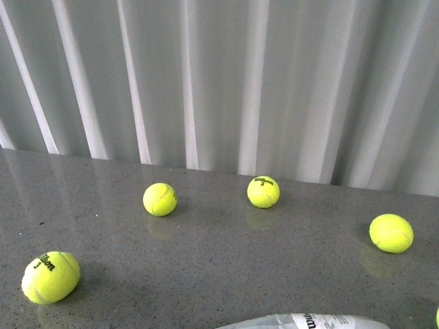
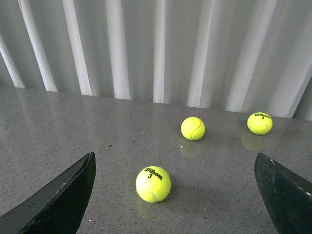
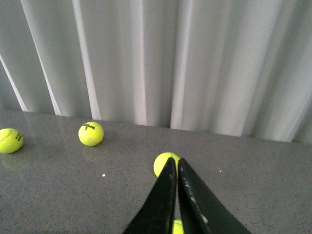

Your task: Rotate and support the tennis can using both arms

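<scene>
Lying flat, clear crinkled tennis can [image 1: 302,321]; left pincer [image 2: 174,158] spread, right pincer [image 3: 176,165] pressed together

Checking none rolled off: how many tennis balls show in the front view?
4: near-left ball, mid-left ball, centre-back ball, right ball. A yellow sliver at the right edge may be a fifth.

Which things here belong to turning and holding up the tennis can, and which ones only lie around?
For the job:
tennis can
left gripper, fingers open
right gripper, fingers shut

Lying about:
tennis balls, loose on the table
</scene>
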